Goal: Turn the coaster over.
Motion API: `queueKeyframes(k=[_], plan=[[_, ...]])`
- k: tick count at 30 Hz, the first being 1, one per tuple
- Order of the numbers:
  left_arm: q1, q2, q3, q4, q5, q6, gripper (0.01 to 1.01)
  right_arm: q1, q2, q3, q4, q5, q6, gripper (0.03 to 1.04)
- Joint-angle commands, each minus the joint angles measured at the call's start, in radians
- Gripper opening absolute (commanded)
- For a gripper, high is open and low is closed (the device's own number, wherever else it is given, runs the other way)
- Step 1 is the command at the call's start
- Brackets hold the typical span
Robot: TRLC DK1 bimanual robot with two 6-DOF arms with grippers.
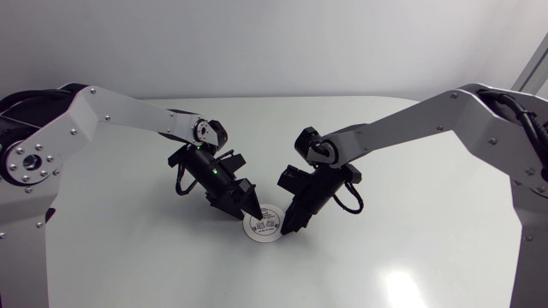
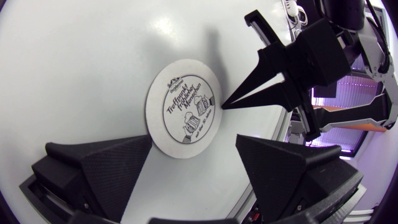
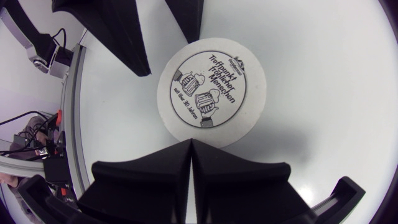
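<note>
The round white coaster (image 1: 263,226) lies flat on the table with its black print facing up. My left gripper (image 1: 253,210) is open and tilted down at the coaster's left rim. In the left wrist view its fingers (image 2: 99,168) stand wide apart with the coaster (image 2: 183,107) just ahead of the gap. My right gripper (image 1: 287,229) is shut with nothing in it, and its pointed tip (image 2: 225,106) rests at the opposite rim. In the right wrist view the closed tips (image 3: 190,142) meet the edge of the coaster (image 3: 211,93), with my left gripper (image 3: 166,58) beyond it.
The white table (image 1: 402,248) is bare around the coaster. Both arms lean in from the sides and meet near the middle, their cables hanging close to the grippers.
</note>
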Motion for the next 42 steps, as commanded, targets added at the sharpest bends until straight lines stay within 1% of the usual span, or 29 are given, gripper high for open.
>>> queueKeyframes(k=[1,9,18,20,23,30,38,41,42], plan=[[0.012,0.051,-0.017,0.001,-0.038,0.013,0.957,-0.002,0.061,0.016,0.0,0.006,0.004,0.05],[0.02,0.061,-0.02,0.001,-0.049,0.016,0.957,-0.005,0.112,0.034,0.003,0.007,0.001,0.05],[0.005,0.062,-0.031,-0.003,-0.04,0.022,0.957,-0.003,0.122,0.034,0.005,0.007,0.001,0.05],[0.001,0.061,-0.031,-0.008,-0.006,0.026,0.956,0.001,0.125,0.036,0.005,0.007,0.001,0.05],[0.005,0.059,-0.023,-0.014,0.031,0.031,0.926,0.006,0.129,0.037,0.005,0.007,0.002,0.05],[-0.014,0.03,-0.015,-0.025,0.149,0.025,0.923,0.01,0.136,0.034,0.005,0.007,-0.001,0.05],[-0.051,0.025,-0.011,-0.026,0.184,0.014,0.915,0.009,0.138,0.037,0.005,0.007,-0.005,0.05],[-0.049,0.03,0.0,-0.025,0.184,0.014,0.907,0.007,0.135,0.039,0.0,0.007,-0.005,0.05],[-0.046,0.03,0.003,-0.025,0.184,0.011,0.856,0.006,0.133,0.039,0.0,0.007,-0.005,0.05]])
